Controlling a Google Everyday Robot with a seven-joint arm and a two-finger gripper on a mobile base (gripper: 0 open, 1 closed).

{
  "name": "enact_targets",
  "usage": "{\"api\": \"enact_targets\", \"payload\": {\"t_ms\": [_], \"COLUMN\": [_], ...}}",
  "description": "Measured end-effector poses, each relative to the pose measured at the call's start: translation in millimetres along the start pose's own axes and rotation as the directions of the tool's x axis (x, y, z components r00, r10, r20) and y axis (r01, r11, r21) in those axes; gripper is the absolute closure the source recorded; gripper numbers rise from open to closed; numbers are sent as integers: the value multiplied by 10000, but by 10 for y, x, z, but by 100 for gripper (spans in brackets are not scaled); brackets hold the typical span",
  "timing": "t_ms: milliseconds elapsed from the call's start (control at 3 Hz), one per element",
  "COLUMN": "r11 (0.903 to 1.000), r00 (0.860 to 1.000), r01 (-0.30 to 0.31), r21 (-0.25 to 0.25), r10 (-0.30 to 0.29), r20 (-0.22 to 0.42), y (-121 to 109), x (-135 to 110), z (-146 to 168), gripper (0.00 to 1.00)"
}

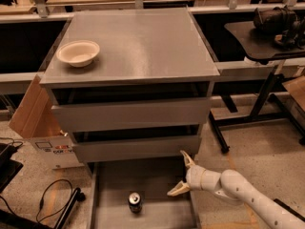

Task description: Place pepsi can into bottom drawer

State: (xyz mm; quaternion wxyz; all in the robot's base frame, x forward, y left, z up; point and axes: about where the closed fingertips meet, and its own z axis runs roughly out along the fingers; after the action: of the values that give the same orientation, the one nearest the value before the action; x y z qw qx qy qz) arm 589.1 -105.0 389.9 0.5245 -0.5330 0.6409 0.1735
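The pepsi can (135,202) stands upright on the floor of the bottom drawer (109,185), which is pulled out at the foot of the grey cabinet. Its silver top faces up. My gripper (181,174) is open and empty, above the drawer's right wall and well to the right of the can. Its two cream fingers (177,189) are spread apart and hold nothing. The white arm runs off to the lower right.
A cream-white bowl (78,52) sits on the cabinet top at the left. The two upper drawers (131,116) are shut. A cardboard box (35,120) leans at the cabinet's left. Black cables (52,197) lie on the floor. A black stand (257,104) is at the right.
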Motion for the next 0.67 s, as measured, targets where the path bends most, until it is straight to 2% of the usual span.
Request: {"api": "enact_targets", "payload": {"t_ms": [333, 667], "r11": [9999, 9999], "r00": [9994, 9994], "r01": [130, 109], "r21": [107, 95], "r10": [-126, -106], "r20": [-332, -321], "y": [126, 139], "x": [-87, -82], "z": [6, 14], "gripper": [0, 0]}}
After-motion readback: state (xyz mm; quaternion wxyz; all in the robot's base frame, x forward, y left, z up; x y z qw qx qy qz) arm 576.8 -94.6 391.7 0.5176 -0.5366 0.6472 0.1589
